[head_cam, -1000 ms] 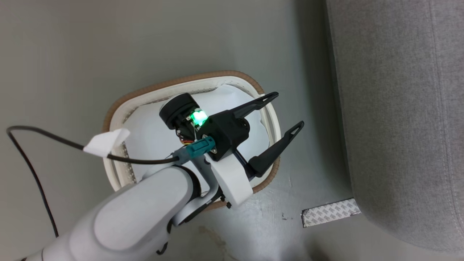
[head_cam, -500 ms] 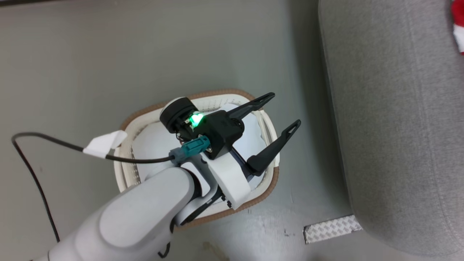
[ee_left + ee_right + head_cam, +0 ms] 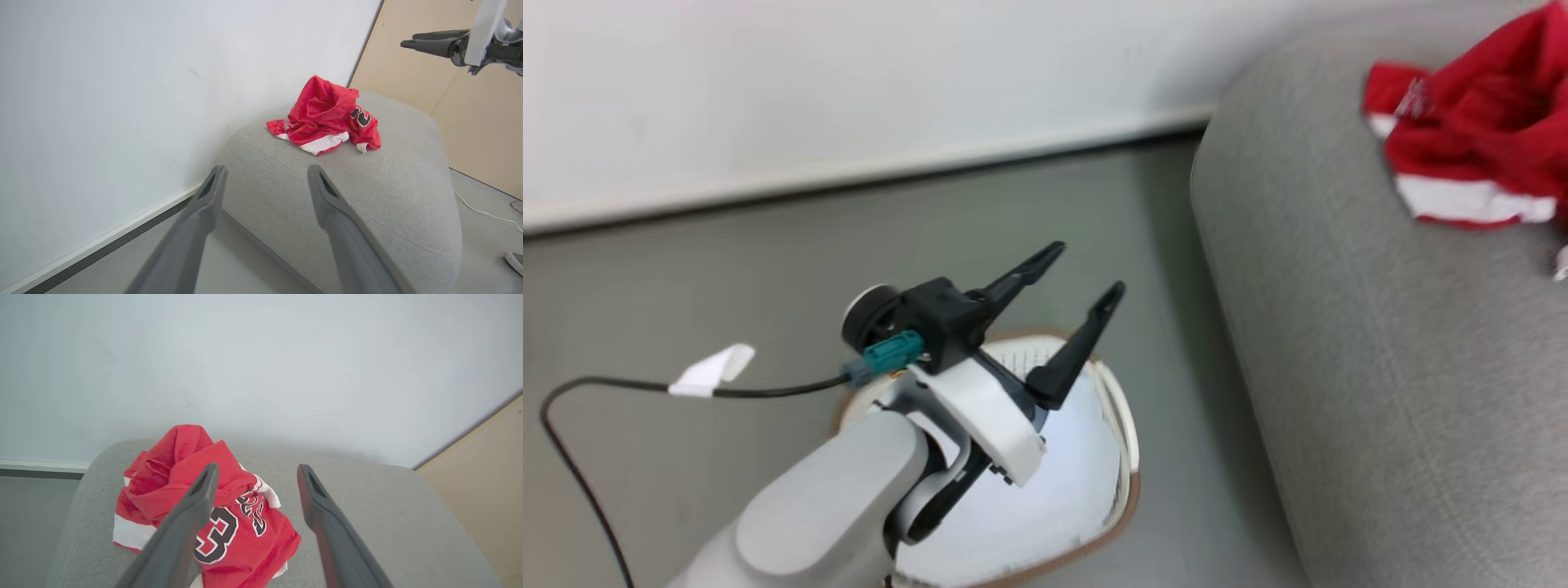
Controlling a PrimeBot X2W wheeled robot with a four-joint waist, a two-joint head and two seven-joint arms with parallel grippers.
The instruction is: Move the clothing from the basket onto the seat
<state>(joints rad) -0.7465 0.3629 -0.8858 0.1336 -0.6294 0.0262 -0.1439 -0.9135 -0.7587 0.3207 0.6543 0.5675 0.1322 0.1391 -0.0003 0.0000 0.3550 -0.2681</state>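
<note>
Basket (image 3: 1125, 445) sits closest, on the floor, with a pale cloth (image 3: 1054, 490) in it. Left jaws hang above it, wide open, nothing in them. Sofa (image 3: 1380, 367) is just beside the basket. Jersey (image 3: 1478, 139) lies crumpled on the sofa near its wall-side edge, with the right jaws spread wide above it, empty too.

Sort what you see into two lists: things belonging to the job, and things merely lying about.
Job: red jersey, lying on the sofa; grey sofa; laundry basket.
Lying about: pale cloth inside the basket; black cable with a white tape tag.
</note>
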